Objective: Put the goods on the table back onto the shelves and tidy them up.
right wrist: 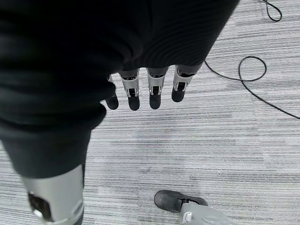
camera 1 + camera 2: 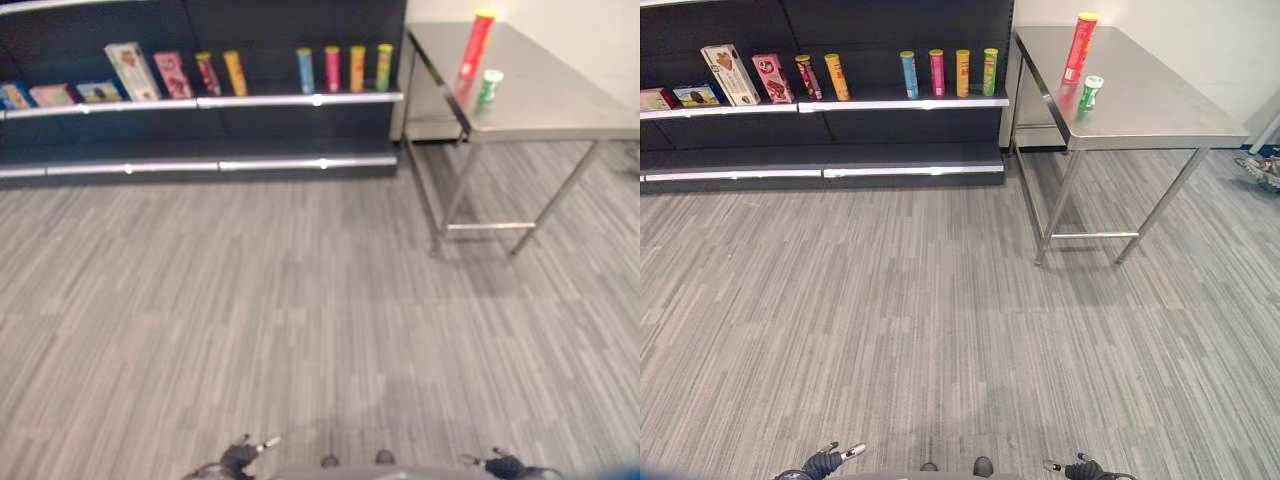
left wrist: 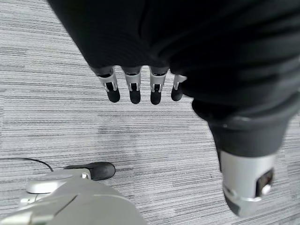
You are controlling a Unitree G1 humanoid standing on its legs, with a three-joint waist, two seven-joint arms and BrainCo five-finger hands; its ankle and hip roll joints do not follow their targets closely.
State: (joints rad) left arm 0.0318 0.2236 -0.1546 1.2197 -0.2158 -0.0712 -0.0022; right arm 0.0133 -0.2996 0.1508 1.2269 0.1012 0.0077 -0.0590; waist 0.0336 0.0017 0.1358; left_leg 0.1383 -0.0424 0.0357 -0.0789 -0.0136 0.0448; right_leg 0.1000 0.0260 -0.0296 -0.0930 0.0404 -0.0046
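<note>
— Right eye view has the tall red cylindrical can with a yellow lid (image 2: 1079, 46) and the short green-and-white can (image 2: 1090, 92) upright on the bare steel table (image 2: 1160, 110), near its shelf-side edge.

— And the hands?

— Left hand (image 3: 140, 86) and right hand (image 1: 145, 91) hang over the grey striped floor (image 2: 940, 320), fingers straight and relaxed, holding nothing.

— So nothing fetched yet?

— I judge not. Walking to the table comes first, then a grasp. Space remains on the dark shelf (image 2: 900, 103) beside the row of coloured tubes (image 2: 947, 72).
</note>
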